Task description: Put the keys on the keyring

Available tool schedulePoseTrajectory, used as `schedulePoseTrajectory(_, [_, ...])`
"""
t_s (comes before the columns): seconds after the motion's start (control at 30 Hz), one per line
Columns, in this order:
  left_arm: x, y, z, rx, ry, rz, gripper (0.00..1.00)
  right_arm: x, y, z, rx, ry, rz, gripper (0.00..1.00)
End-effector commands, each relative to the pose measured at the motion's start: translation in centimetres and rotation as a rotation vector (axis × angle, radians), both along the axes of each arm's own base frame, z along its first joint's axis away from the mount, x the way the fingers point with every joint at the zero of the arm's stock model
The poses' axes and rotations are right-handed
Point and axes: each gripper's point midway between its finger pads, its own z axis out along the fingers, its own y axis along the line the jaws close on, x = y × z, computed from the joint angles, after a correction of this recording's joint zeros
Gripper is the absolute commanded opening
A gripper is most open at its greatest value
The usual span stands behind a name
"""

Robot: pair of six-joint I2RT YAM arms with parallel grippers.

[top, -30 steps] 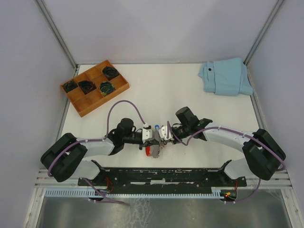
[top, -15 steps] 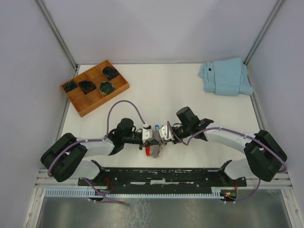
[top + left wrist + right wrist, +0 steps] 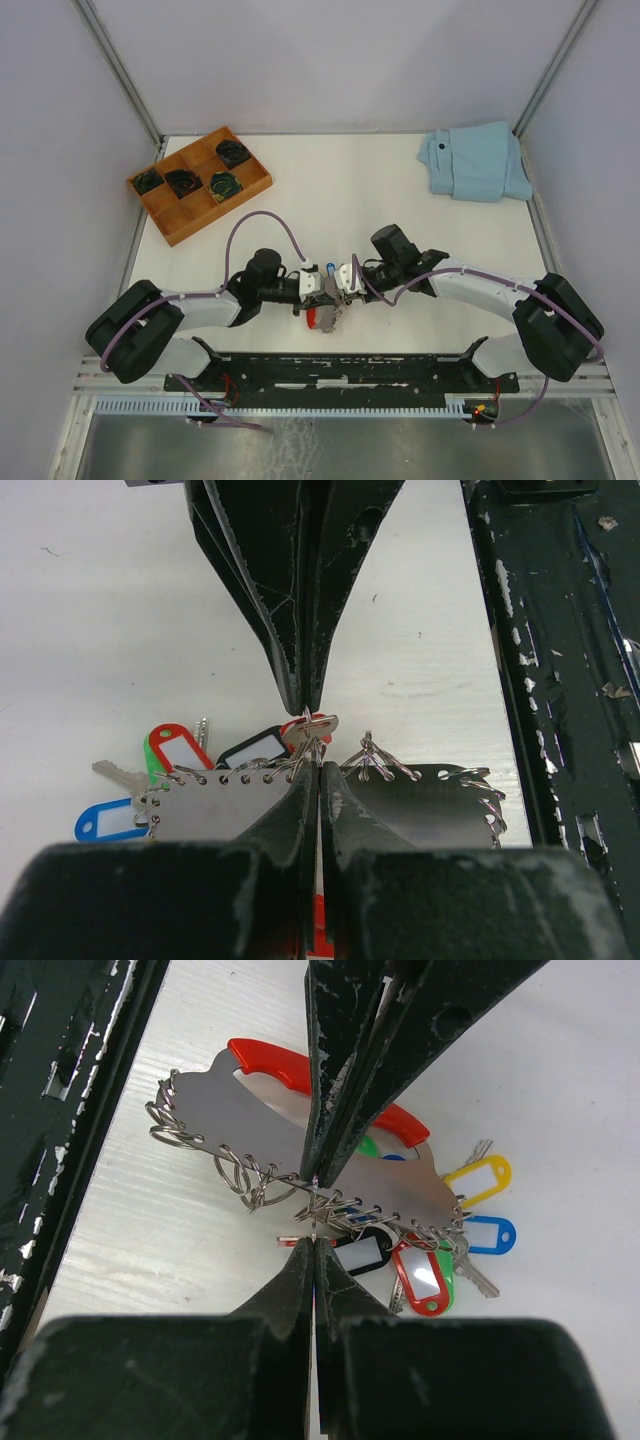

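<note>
The keyring (image 3: 250, 1120) is a grey metal plate edged with small wire rings, with a red curved band (image 3: 265, 1060); it also shows in the top view (image 3: 322, 316). My left gripper (image 3: 318, 770) is shut on the plate's ringed edge and reaches down from the top of the right wrist view (image 3: 320, 1175). My right gripper (image 3: 313, 1240) faces it, shut on a small silver key (image 3: 312, 727) right at the rings. In the top view the left gripper (image 3: 325, 288) and right gripper (image 3: 343, 285) nearly touch. Keys with red (image 3: 420, 1275) and green (image 3: 445, 1282) tags hang from the rings.
Yellow (image 3: 480, 1180), blue (image 3: 490, 1233) and black (image 3: 360, 1253) tags also hang on the plate. A wooden tray (image 3: 170, 222) of dark coiled items stands back left. A folded blue cloth (image 3: 475, 160) lies back right. The black base rail (image 3: 350, 370) runs just near of the grippers.
Hardly anything: the right arm has shifted a touch to the right, and both grippers stay shut at the keyring.
</note>
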Motion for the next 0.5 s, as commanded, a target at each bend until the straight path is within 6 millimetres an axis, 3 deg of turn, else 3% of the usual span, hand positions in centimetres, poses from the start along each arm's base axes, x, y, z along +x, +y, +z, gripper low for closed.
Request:
schedulePoseTrajectory(0.0, [0.16, -0.72, 1.66, -0.057, -0.013, -0.022, 0.03, 0.36, 1.41, 1.53, 0.061, -0.016, 0.022, 0.01])
schedulePoseTrajectory(0.47, [0.23, -0.71, 1.64, -0.056, -0.013, -0.017, 0.03, 0.28, 0.82, 1.22, 0.032, -0.027, 0.011, 0.01])
